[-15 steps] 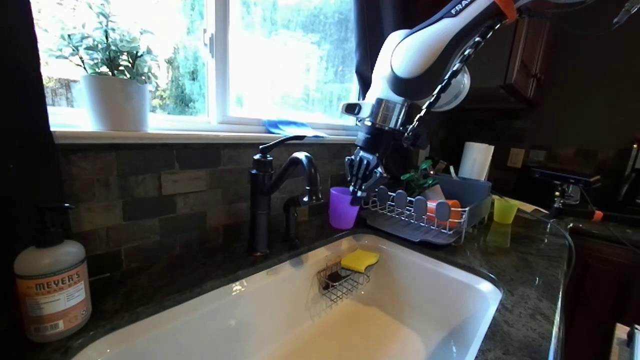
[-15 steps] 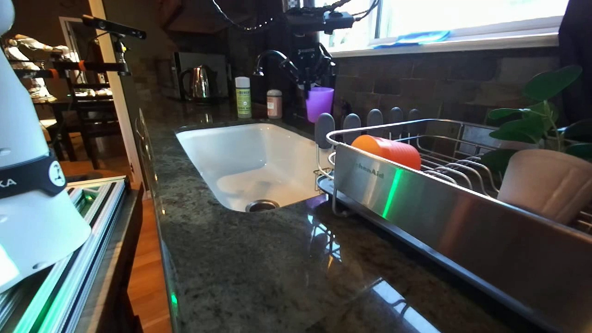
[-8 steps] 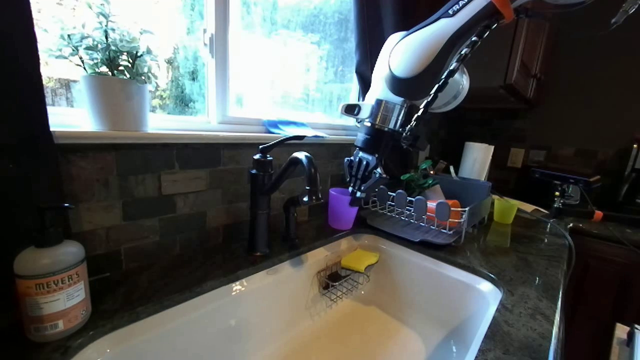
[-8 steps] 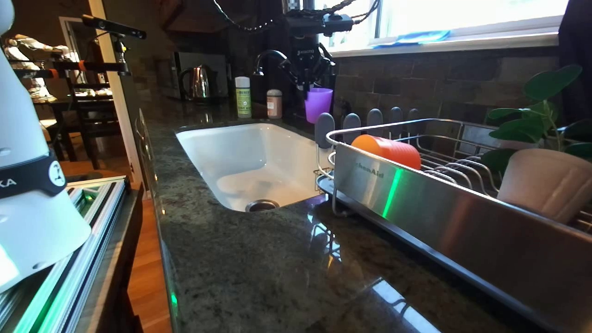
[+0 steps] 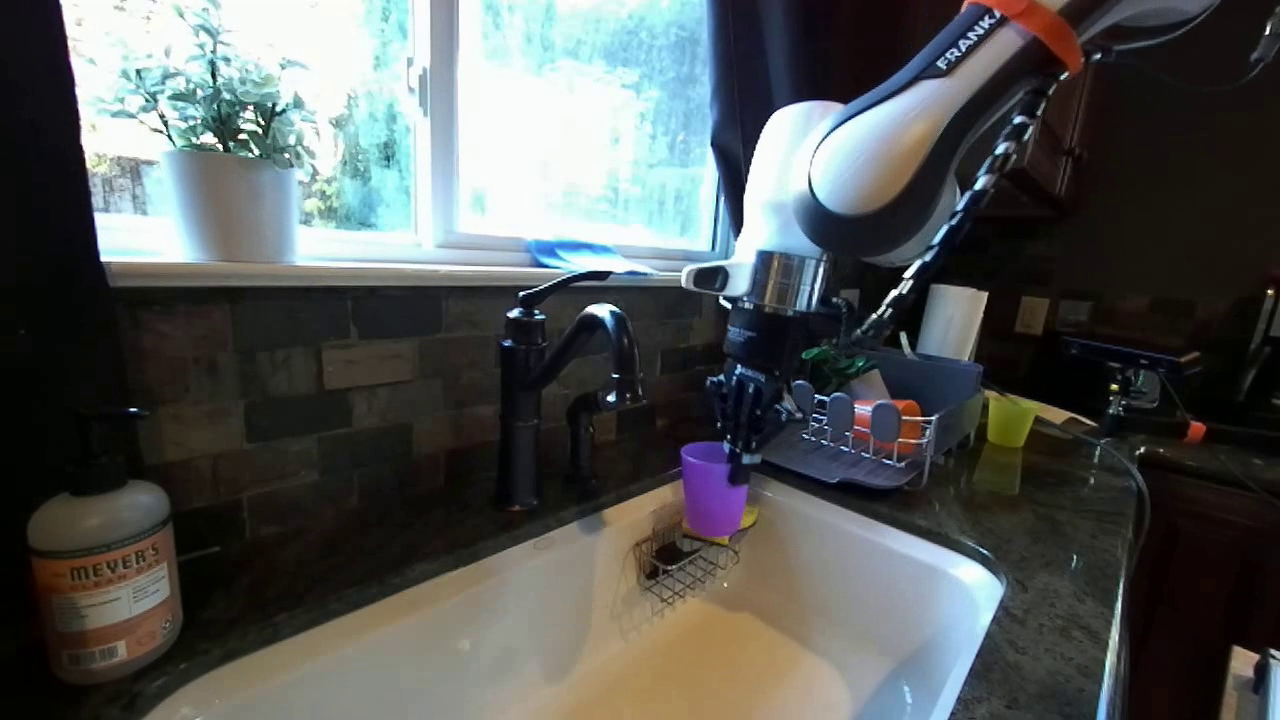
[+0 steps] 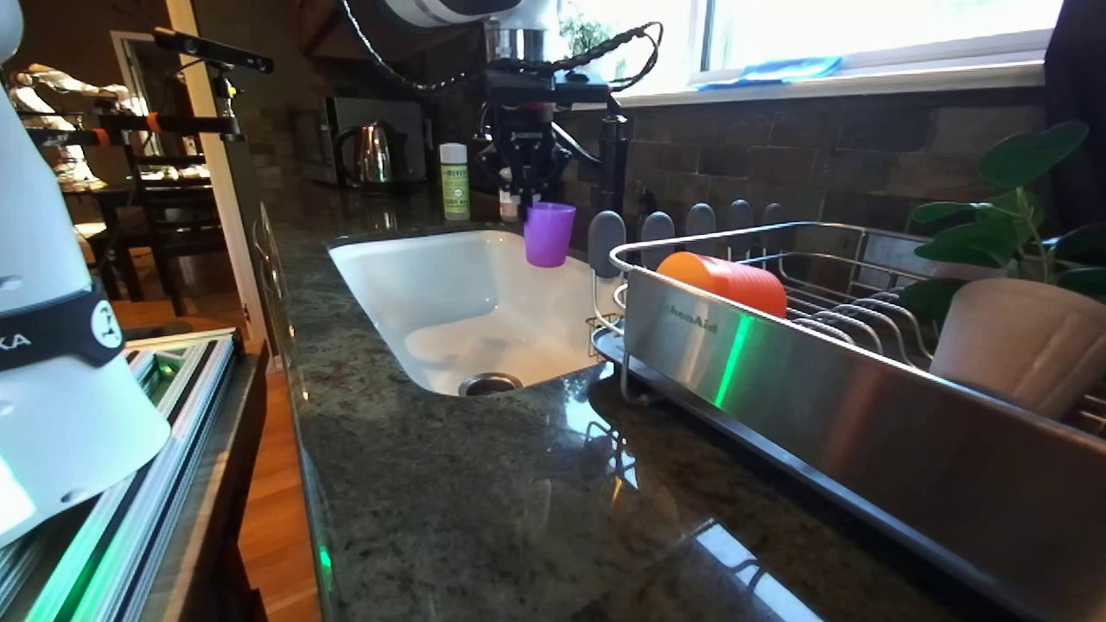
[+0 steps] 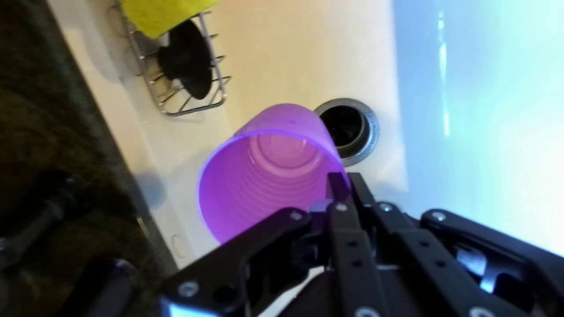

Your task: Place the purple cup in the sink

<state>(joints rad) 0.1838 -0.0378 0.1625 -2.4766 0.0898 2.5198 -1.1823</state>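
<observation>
The purple cup (image 5: 713,490) hangs over the white sink (image 5: 870,570), held by its rim.

Half a second ago it was between the black faucet (image 5: 520,410) and the dish rack (image 6: 821,406); it has since swung out over the sink, so the carry looks nearly done, with lowering and release likely left. The gripper (image 7: 349,187) is pinched narrow on the rim, its jaws either side of the wall. In an exterior view the cup hides much of the yellow sponge (image 5: 750,517); the wrist view shows sponge and wire caddy (image 7: 194,109) off to the left, the cup's bare inside, and the drain (image 7: 352,130) to its right.
</observation>
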